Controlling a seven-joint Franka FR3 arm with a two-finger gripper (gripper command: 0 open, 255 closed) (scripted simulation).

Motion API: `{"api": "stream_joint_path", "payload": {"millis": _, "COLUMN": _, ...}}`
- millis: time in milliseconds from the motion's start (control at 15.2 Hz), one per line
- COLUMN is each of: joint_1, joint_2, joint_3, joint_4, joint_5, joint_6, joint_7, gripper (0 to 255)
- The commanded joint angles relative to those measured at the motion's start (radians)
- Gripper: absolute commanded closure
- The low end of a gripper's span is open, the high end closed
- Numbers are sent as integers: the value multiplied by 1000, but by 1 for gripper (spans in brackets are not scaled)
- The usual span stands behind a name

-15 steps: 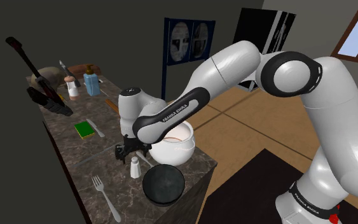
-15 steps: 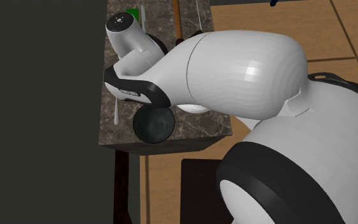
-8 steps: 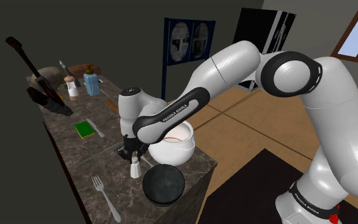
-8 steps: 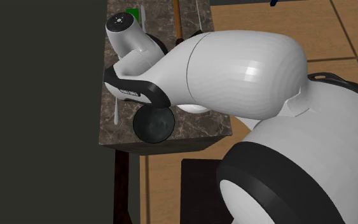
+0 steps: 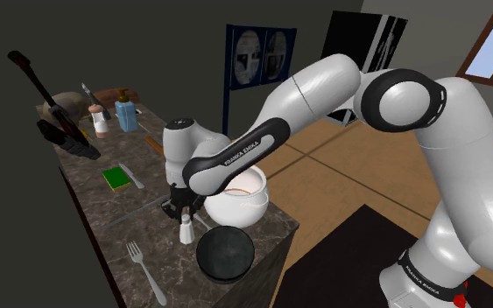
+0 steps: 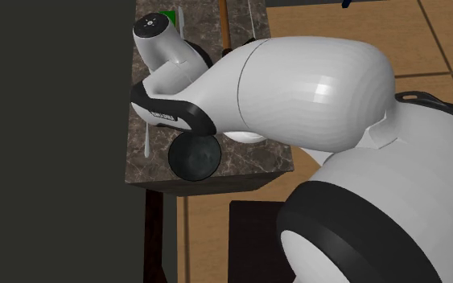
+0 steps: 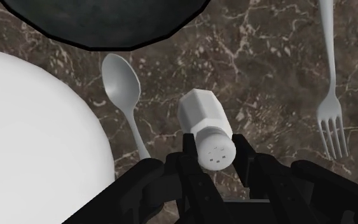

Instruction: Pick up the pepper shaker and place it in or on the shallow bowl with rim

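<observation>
Pepper shaker (image 7: 208,124): white with a perforated grey cap, upright on the dark marbled table (image 7: 266,70), toward its near end in the shoulder view.
Gripper (image 7: 217,160): low over the shaker, pointing down at it.
Fingers (image 7: 188,159): spread, one on each side of the cap and just beside it; contact not clear; the shaker's body reaches beyond the tips.
Shallow bowl (image 5: 224,254): black and round, on the table just nearer than the shaker, apart from it.
White bowl (image 5: 240,203): just to the shoulder view's right of the shaker.
Spoon (image 7: 123,86): flat between the shaker and the white bowl.
Fork (image 5: 145,269): flat, to the shoulder view's left of the black bowl.
</observation>
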Motion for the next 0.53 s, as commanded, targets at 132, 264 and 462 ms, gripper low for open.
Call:
{"api": "stream_joint_path", "payload": {"millis": 132, "joint_1": -5, "joint_2": -32, "joint_3": 10, "joint_4": 1, "joint_5": 11, "joint_6": -33, "joint_7": -5, "gripper": 255}}
{"api": "stream_joint_path", "payload": {"millis": 264, "joint_1": -8, "joint_2": -49, "joint_3": 14, "joint_4": 2, "joint_5": 17, "joint_6": -50, "joint_7": -9, "gripper": 255}}
{"api": "stream_joint_path", "payload": {"millis": 462, "joint_1": -13, "joint_2": -73, "joint_3": 21, "joint_4": 5, "joint_5": 25, "joint_6": -77, "joint_7": -13, "gripper": 255}}
